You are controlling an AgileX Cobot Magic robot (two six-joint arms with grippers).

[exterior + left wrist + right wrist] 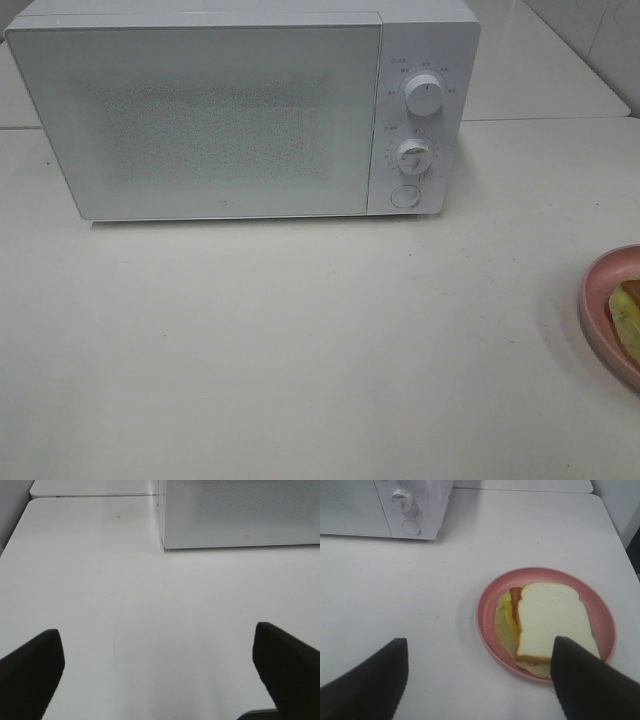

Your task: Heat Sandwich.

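The sandwich (547, 620), white bread over yellow-green leaf and a reddish layer, lies on a round pink plate (487, 612). In the exterior view only the plate's edge (598, 290) and a sliver of the sandwich (628, 315) show at the right border. A white microwave (200, 110) stands at the back with its door closed. My right gripper (480, 680) hovers open over the table, one finger (585, 680) overlapping the plate's near side. Near the microwave's front corner (165, 542), my left gripper (157, 672) is open over bare table. Neither arm appears in the exterior view.
The microwave has two dials (424, 96) and a round button (405, 195) on its right panel. A second white table (540, 60) adjoins behind. The tabletop (300, 340) in front of the microwave is white and flat.
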